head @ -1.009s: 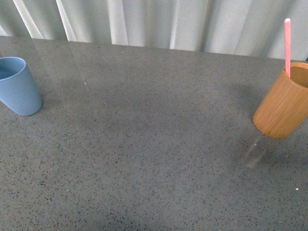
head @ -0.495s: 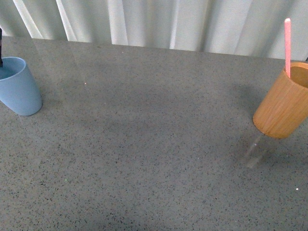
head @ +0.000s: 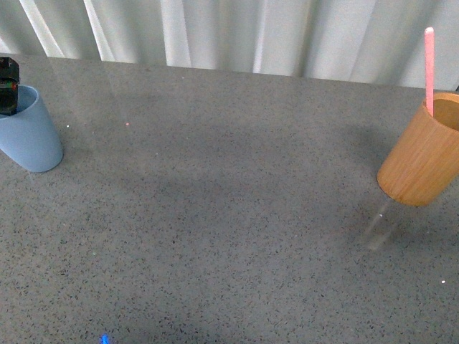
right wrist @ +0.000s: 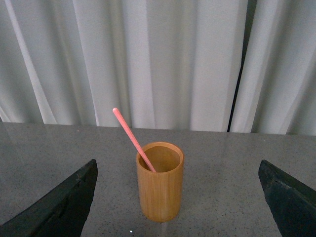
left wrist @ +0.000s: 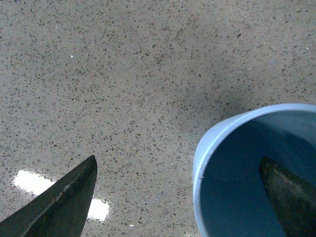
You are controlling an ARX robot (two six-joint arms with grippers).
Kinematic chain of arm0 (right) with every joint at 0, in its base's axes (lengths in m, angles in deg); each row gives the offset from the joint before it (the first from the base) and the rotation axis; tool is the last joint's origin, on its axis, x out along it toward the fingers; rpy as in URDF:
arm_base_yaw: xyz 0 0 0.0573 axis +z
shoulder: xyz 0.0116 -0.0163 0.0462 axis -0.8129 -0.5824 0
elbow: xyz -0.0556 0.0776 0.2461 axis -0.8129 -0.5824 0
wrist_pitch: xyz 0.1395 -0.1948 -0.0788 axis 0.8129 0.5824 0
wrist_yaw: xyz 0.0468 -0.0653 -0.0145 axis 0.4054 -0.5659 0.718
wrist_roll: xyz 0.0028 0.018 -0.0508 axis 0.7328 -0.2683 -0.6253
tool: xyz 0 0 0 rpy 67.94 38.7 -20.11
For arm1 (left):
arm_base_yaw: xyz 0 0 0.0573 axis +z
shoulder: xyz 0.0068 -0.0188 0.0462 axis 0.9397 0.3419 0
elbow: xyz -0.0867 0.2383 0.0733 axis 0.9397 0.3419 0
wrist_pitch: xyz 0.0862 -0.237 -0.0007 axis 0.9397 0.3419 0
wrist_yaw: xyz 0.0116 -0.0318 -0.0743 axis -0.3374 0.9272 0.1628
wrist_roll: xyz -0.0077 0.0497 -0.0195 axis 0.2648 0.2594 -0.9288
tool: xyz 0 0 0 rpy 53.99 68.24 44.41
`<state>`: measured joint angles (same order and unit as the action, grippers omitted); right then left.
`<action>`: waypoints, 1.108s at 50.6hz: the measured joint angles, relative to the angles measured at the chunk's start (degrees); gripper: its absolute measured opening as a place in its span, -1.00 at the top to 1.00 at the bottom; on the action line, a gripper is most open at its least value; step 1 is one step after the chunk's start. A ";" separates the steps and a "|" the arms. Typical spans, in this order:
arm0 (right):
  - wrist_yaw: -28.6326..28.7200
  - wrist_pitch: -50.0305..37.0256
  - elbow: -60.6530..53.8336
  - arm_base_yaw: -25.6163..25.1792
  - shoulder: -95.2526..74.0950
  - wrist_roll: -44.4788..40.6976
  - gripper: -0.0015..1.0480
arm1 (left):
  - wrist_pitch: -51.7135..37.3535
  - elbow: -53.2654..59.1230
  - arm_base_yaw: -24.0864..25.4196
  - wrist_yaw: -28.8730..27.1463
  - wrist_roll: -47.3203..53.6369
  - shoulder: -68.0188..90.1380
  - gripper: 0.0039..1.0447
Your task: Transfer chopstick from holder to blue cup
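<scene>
The light blue cup (head: 29, 136) stands at the table's far left. A dark part of my left gripper (head: 7, 86) shows above its rim at the picture's edge. In the left wrist view this gripper (left wrist: 178, 167) is open and straddles the cup's rim (left wrist: 202, 163), one finger over the cup's inside and the other over the table. The orange-brown holder (head: 422, 154) stands at the far right with the pink chopstick (head: 429, 68) sticking up out of it. My right gripper (right wrist: 177, 166) is open and faces the holder (right wrist: 160, 192) and the leaning chopstick (right wrist: 132, 139) from a distance.
Everything stands on a grey speckled table (head: 229, 215), with white curtains (head: 237, 32) hanging along its far edge. A bright reflection (left wrist: 29, 182) lies on the table beside the cup. A wide stretch of table separates cup and holder.
My left gripper has come into the front view at the left edge and now sits above the blue cup. The holder and the chopstick have not moved.
</scene>
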<state>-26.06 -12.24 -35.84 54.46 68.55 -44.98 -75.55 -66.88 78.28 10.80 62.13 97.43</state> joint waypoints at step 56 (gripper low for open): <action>0.00 0.00 0.00 0.00 0.00 0.00 -0.81 | 16.90 -6.69 -12.63 6.78 1.18 -6.14 0.94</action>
<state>-26.06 -12.24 -35.84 54.46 68.55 -44.98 -58.65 -73.57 65.65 17.57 63.31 91.29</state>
